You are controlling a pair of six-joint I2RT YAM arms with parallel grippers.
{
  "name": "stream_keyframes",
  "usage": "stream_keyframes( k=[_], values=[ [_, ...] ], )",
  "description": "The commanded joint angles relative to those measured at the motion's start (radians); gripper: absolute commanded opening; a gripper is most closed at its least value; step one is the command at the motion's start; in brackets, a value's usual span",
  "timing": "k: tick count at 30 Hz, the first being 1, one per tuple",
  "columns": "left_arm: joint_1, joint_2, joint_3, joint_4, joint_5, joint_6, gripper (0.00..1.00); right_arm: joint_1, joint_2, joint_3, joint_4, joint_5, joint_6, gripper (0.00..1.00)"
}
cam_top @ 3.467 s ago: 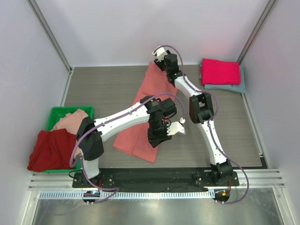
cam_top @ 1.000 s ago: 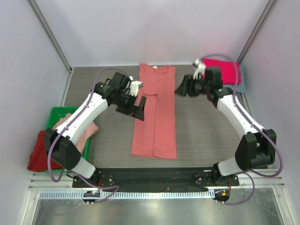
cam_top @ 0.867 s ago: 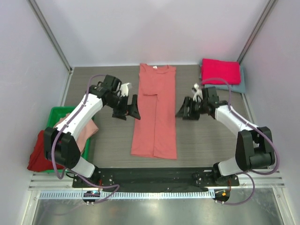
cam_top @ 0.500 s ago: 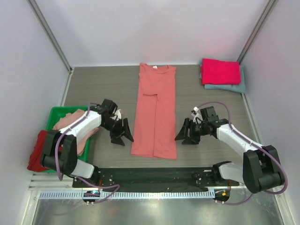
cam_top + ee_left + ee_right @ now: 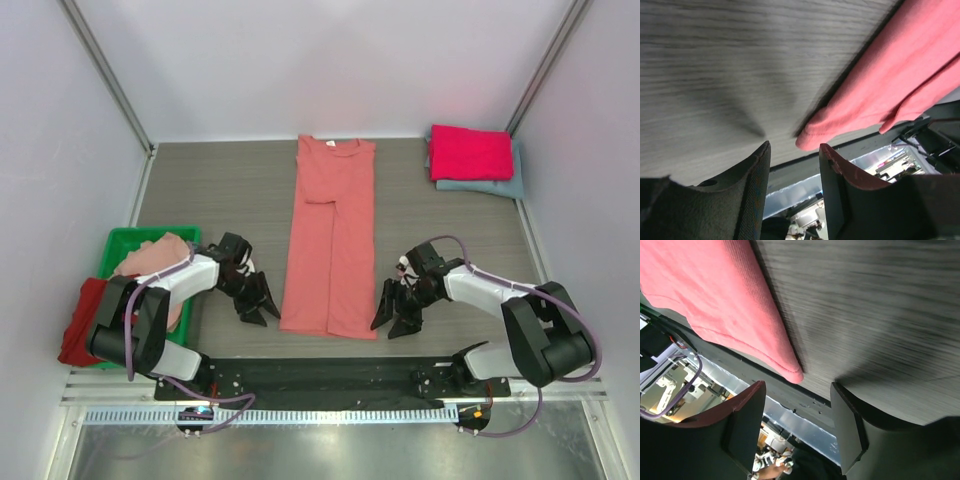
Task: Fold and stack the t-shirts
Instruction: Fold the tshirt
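A salmon-coral t-shirt (image 5: 333, 240) lies flat as a long narrow strip down the middle of the table, neck at the far end. My left gripper (image 5: 260, 303) sits low at its near left hem corner (image 5: 810, 137); the jaws are open and the corner lies just beyond the fingertips. My right gripper (image 5: 393, 314) is at the near right hem corner (image 5: 790, 371), also open, the corner just ahead of the gap. A folded magenta t-shirt (image 5: 470, 152) rests on a folded grey-blue one (image 5: 484, 186) at the far right.
A green bin (image 5: 124, 241) at the left holds a pale pink shirt (image 5: 150, 256), and a dark red shirt (image 5: 96, 322) hangs over its near side. The table's near edge and black base rail (image 5: 330, 372) lie just behind both grippers.
Both arms have travelled to the near hem corners, the right one from the shirt's far end. The left jaws have widened. The shirt has not moved over the last second.
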Motion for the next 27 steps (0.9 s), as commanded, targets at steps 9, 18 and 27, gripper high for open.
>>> stream_keyframes(
  k=[9,18,27],
  values=[
    [-0.069,0.002,-0.037,0.141,-0.042,-0.033,0.39,0.067,0.068,-0.01,0.057,0.06,0.079,0.57],
    [-0.115,0.01,-0.043,0.165,-0.067,-0.036,0.36,0.068,0.065,-0.025,0.07,0.077,0.093,0.5],
    [-0.117,0.027,-0.046,0.17,-0.07,-0.024,0.27,0.068,0.115,-0.022,0.162,0.063,0.148,0.4]
  ],
)
